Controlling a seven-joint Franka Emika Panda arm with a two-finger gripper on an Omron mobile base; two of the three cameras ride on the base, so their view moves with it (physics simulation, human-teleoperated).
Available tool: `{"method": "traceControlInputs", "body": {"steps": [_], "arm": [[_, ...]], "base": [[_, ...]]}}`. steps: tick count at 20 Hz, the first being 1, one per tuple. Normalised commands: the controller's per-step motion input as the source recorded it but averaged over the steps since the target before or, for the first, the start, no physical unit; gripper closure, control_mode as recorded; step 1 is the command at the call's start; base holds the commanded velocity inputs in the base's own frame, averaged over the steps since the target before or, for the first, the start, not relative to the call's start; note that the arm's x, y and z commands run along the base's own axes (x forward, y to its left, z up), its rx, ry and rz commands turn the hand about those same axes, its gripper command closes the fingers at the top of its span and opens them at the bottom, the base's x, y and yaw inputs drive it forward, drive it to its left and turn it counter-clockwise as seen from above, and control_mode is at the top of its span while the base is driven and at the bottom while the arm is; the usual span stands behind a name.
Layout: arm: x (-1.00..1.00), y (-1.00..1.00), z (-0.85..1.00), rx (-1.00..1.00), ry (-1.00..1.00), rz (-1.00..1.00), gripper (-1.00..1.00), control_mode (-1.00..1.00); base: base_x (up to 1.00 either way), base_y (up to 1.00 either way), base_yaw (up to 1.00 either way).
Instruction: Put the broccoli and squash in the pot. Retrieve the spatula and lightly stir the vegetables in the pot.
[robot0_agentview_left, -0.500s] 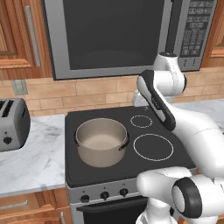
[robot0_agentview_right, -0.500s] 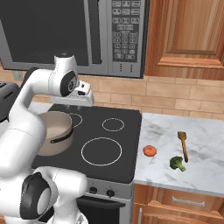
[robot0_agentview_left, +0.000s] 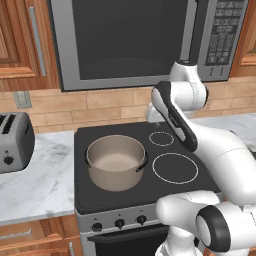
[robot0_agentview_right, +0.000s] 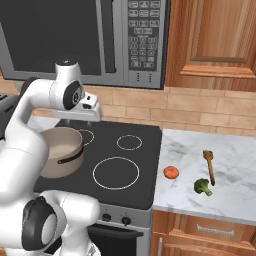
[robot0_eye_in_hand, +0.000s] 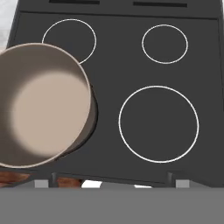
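Pot (robot0_agentview_left: 116, 161) on front-left burner of black stovetop (robot0_agentview_right: 135, 160), empty, pale inside showing. Squash (robot0_agentview_right: 171, 172), broccoli (robot0_agentview_right: 202, 186), spatula (robot0_agentview_right: 209, 165) on marble counter (robot0_agentview_right: 235, 190) right of stove: squash nearest stove, broccoli just beside spatula's handle end, all well apart from pot. Gripper (robot0_eye_in_hand: 112, 181) raised above stovetop, fingers spread wide, holding nothing. Toaster (robot0_agentview_left: 15, 142) on left counter.

Beside the pot (robot0_agentview_left: 116, 161), the arm (robot0_agentview_left: 210, 150) is showing glossy white rounded shells, dark grey bands ringing its joints, and a black strip running along one link.
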Motion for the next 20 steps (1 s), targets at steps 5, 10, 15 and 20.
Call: {"method": "traceControlInputs", "body": {"steps": [5,10,15,20], "arm": [[0.0,-0.31,-0.29,-0.01,0.03,0.05,-1.0,-1.0],[0.0,-1.0,-0.02,-0.02,0.01,0.08,-1.0,-1.0],[0.0,-1.0,0.0,0.0,0.02,0.1,-1.0,-1.0],[0.0,-1.0,-0.3,0.0,0.1,0.06,-1.0,-1.0]], "base": [[0.0,0.0,0.0],[0.0,0.0,0.0],[0.0,0.0,0.0],[0.0,0.0,0.0]]}}
